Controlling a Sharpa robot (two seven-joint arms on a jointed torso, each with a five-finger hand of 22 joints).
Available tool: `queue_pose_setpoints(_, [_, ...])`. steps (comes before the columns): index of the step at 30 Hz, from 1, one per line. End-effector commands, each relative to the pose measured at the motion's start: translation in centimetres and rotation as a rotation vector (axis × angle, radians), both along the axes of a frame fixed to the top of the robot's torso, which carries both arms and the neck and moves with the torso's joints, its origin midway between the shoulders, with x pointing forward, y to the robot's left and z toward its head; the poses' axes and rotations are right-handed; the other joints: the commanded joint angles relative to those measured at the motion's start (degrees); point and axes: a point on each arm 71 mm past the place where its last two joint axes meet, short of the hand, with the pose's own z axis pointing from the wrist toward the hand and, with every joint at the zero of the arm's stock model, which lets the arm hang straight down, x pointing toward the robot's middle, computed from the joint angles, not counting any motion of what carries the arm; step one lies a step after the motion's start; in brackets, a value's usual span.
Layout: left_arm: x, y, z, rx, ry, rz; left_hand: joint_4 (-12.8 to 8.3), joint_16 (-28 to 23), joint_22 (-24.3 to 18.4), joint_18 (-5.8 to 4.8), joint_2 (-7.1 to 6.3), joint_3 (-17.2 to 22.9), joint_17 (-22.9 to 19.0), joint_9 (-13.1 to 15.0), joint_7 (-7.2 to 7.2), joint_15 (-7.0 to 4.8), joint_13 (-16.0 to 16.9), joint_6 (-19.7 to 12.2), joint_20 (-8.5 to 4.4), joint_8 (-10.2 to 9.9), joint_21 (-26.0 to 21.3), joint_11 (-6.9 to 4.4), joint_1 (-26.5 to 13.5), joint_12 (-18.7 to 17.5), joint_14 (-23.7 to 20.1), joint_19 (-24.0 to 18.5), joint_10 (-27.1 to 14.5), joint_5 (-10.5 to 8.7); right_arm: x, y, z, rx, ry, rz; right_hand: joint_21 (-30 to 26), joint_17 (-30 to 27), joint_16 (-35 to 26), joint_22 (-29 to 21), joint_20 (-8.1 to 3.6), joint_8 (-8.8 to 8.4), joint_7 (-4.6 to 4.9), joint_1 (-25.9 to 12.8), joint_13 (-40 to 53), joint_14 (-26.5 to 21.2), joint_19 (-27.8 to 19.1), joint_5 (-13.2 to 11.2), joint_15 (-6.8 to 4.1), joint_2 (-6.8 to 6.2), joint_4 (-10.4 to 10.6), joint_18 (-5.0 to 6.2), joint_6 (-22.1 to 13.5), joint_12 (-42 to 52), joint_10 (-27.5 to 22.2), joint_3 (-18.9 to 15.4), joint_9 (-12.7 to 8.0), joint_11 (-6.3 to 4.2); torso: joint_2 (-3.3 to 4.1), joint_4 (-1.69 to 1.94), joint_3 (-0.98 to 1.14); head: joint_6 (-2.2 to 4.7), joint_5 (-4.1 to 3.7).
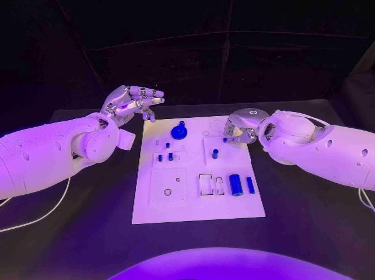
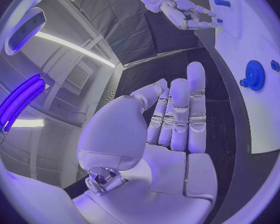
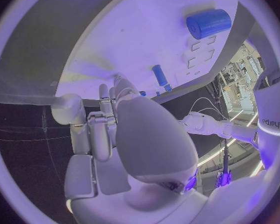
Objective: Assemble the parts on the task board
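The white task board (image 1: 196,204) lies in the middle of the black table. A blue gear (image 1: 179,131) sits at its far side, also in the left wrist view (image 2: 255,75). Small blue pegs (image 1: 164,157) and another peg (image 1: 215,153) stand mid-board. A thick blue cylinder (image 1: 235,185) and a thin rod (image 1: 250,185) lie on the right. My left hand (image 1: 135,104) is raised off the board's far left corner, fingers apart, holding nothing. My right hand (image 1: 240,129) hangs over the board's far right part, its curled fingers part open near a small blue part (image 1: 225,140), holding nothing.
Bare black table (image 1: 322,221) surrounds the board on every side. Empty rectangular recesses (image 1: 210,184) lie beside the thick cylinder (image 3: 209,23). A white cable (image 1: 36,219) runs over the table at the near left.
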Motion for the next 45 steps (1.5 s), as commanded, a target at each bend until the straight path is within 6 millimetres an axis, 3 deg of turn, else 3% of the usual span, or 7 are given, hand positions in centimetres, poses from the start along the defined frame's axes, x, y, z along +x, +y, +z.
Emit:
queue_pose_setpoints(1, [-0.1, -0.3, 0.4, -0.084, -0.01, -0.012, 0.4, -0.2, -0.1, 0.69, 0.1, 0.0, -0.1, 0.0, 0.15, 0.1, 0.0, -0.1, 0.09, 0.2, -0.2, -0.1, -0.7, 0.2, -0.4, -0.4, -0.4, -0.03, 0.0, 0.2, -0.3, -0.03, 0.015, 0.019, -0.2, 15.1, 0.1, -0.1, 0.5, -0.4, 0.36, 0.3, -0.5, 6.2, -0.1, -0.4, 0.43, -0.23, -0.1, 0.2, 0.2, -0.5, 0.3, 0.5, 0.0, 0.2, -0.01, 0.03, 0.06, -0.14, 0.01])
queue_pose_setpoints(17, [-0.2, -0.6, 0.4, -0.088, -0.002, -0.023, 0.1, -0.4, -0.5, 0.68, -0.15, -0.4, -0.5, 0.0, 0.29, 0.17, 0.1, -0.6, 0.14, 0.4, -0.8, 0.01, -0.8, 0.6, -0.8, -0.7, -0.9, 0.0, 0.0, 1.2, -1.3, -0.022, 0.046, 0.036, 0.1, 15.1, 0.1, 0.2, 0.73, -1.05, 0.82, 0.7, -4.0, 6.2, 0.0, -2.0, 0.6, 0.08, -0.4, 0.15, 1.3, -1.7, 2.4, 6.2, 0.1, 0.44, -0.03, -0.05, 0.05, -0.2, 0.04])
queue_pose_setpoints(23, [-0.2, -0.6, 0.3, -0.088, 0.002, -0.026, 0.1, -0.4, -0.5, 0.68, -0.14, -0.4, -0.5, 0.0, 0.29, 0.17, 0.1, -0.6, 0.15, 0.4, -0.9, 0.02, -0.8, 0.6, -0.8, -0.8, -0.9, 0.0, 0.0, 1.4, -1.4, -0.022, 0.054, 0.042, 0.3, 15.1, 0.1, 0.5, 0.6, -0.62, 0.7, 0.4, -4.8, 6.2, 0.1, -2.2, 0.36, 0.04, -0.9, 0.15, 2.8, -1.5, 4.5, 8.5, 0.3, 0.09, -0.03, 0.0, 0.04, -0.23, 0.03])
queue_pose_setpoints(33, [-0.2, -0.5, 0.3, -0.085, 0.008, -0.026, 0.0, -0.5, -0.5, 0.68, -0.18, -0.4, -0.5, 0.0, 0.3, 0.19, 0.1, -0.7, 0.16, 0.5, -1.0, 0.03, -0.7, 0.7, -0.9, -0.8, -0.9, 0.0, -0.2, 1.5, -1.5, -0.032, 0.068, 0.039, 0.5, 15.1, 0.1, 0.8, -0.26, 0.56, -0.23, -0.7, -5.5, 6.2, 0.3, -2.4, -0.6, -0.3, -2.7, 0.14, 6.3, -1.2, 8.3, 11.8, 0.7, -1.04, 0.03, -0.03, 0.02, -0.39, -0.14])
queue_pose_setpoints(45, [-0.3, -0.4, 0.4, -0.083, -0.005, -0.009, -0.6, -0.5, -0.7, 0.72, 0.05, -0.4, -0.8, 0.1, 0.25, 0.12, 0.2, -0.7, 0.11, 1.0, -1.2, -0.04, -0.1, 1.3, -1.0, -0.7, -1.1, 0.17, -0.2, 1.2, -1.0, 0.012, 0.024, 0.019, 0.7, 15.1, 0.1, 1.0, -0.63, 0.17, -0.22, -2.1, -6.5, 6.2, 0.4, -2.2, -0.81, -1.08, -5.3, 0.06, 6.9, -2.2, 9.4, 15.5, 0.5, -1.15, -0.09, 0.01, 0.03, -0.63, -0.17])
